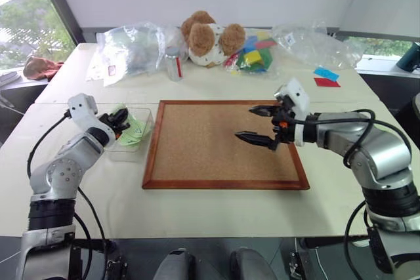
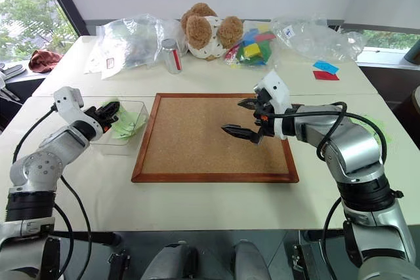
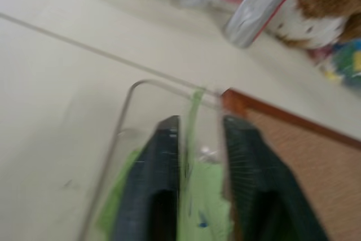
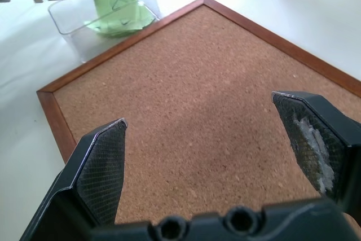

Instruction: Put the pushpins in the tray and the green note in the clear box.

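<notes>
The green note (image 1: 134,129) stands partly upright inside the clear box (image 1: 125,152), left of the cork board (image 1: 216,142). My left gripper (image 1: 120,119) hovers over the box. In the left wrist view its fingers (image 3: 169,156) are apart, and the note's edge (image 3: 194,105) rises in the gap between them. My right gripper (image 1: 245,123) hangs open and empty above the right part of the cork board. The right wrist view shows the note (image 4: 115,1) in the box (image 4: 73,18) beyond the board. The pushpins and the tray are out of view.
At the back of the table lie a teddy bear (image 1: 210,37), a metal can (image 1: 174,63), wrinkly plastic bags (image 1: 131,47) and coloured blocks (image 1: 252,54). Blue (image 1: 326,73) and red (image 1: 326,82) slips lie at the back right. A reddish cloth (image 1: 41,67) sits at the far left.
</notes>
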Tool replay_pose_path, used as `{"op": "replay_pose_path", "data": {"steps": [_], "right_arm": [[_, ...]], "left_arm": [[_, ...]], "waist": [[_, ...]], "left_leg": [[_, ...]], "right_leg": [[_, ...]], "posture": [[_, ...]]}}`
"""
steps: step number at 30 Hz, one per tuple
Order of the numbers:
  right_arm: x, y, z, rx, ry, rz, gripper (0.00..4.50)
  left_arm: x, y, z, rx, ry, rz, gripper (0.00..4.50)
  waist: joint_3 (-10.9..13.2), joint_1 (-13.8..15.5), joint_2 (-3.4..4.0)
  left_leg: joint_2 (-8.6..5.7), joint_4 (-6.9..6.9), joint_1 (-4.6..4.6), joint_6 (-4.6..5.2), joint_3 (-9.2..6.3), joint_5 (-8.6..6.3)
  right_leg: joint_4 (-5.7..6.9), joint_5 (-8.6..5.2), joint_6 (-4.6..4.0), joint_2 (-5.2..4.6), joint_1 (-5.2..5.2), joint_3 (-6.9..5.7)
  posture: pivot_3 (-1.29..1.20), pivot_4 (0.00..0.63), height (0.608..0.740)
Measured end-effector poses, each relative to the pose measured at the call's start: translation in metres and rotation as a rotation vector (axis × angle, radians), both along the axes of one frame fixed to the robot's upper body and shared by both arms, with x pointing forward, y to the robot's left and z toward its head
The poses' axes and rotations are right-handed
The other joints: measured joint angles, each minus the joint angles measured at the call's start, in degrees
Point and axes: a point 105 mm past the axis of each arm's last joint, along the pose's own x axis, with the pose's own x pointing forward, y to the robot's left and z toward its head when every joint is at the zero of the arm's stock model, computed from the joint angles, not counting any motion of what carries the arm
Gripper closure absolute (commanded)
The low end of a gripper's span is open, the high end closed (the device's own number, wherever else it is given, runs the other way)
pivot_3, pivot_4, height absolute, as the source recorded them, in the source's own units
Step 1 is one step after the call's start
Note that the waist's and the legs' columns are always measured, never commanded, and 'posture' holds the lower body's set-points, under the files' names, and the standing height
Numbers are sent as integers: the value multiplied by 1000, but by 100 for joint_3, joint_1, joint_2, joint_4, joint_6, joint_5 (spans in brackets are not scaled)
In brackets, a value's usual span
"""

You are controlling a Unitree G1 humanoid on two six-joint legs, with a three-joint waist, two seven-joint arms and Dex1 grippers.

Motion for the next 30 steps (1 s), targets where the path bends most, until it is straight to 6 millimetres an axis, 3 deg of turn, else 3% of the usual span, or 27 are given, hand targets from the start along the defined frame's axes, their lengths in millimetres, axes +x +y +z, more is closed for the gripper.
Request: {"op": "replay_pose_path", "data": {"steps": [3, 4, 10, 15, 22, 25, 30], "right_arm": [[-1, 1, 2, 4, -10, -2, 0], [-1, 0, 2, 6, -12, -5, 0], [-1, 0, 3, 9, -16, -5, 0], [1, 2, 0, 21, -9, 2, 0], [3, 1, -1, 14, -8, 11, 0], [4, -8, 0, -21, -15, -7, 0], [-1, -35, -11, -70, 20, -70, 0]], "left_arm": [[-3, 3, 1, 44, 27, -36, 100], [-4, 4, 3, 55, 28, -46, 39], [-10, 14, 23, 121, -8, -69, 39], [-10, 6, 45, 146, -80, -115, 39], [-28, -15, 80, 239, -183, -333, 39], [-42, -27, 94, 255, -231, -481, 39], [-69, -59, 99, 357, -265, -758, 39]], "waist": [[0, -5, 0], [0, -5, 0], [0, -1, 0], [1, 15, 0], [1, -19, 0], [1, -42, 0], [1, -47, 1]], "left_leg": [[0, 0, -1, 0, 0, 0], [0, 0, -1, 1, 0, 0], [0, -2, -2, 14, 0, -8], [0, -2, -5, 13, 0, -7], [0, 6, -67, -6, 0, 3], [0, 9, -78, -8, 0, 5], [-1, 11, -80, -4, 0, 2]], "right_leg": [[0, 0, 0, -1, 0, 0], [0, 0, 0, -1, -1, 0], [0, 0, 0, -4, -2, 0], [-1, 0, 0, -6, -3, -1], [14, 0, 0, -5, -72, -2], [16, 0, 0, -5, -84, -3], [6, 0, 0, -8, -76, -3]], "posture": [[0, 150, 740], [0, 150, 740], [0, 150, 740], [0, 150, 740], [0, 150, 740], [0, 150, 740], [0, 150, 740]]}}
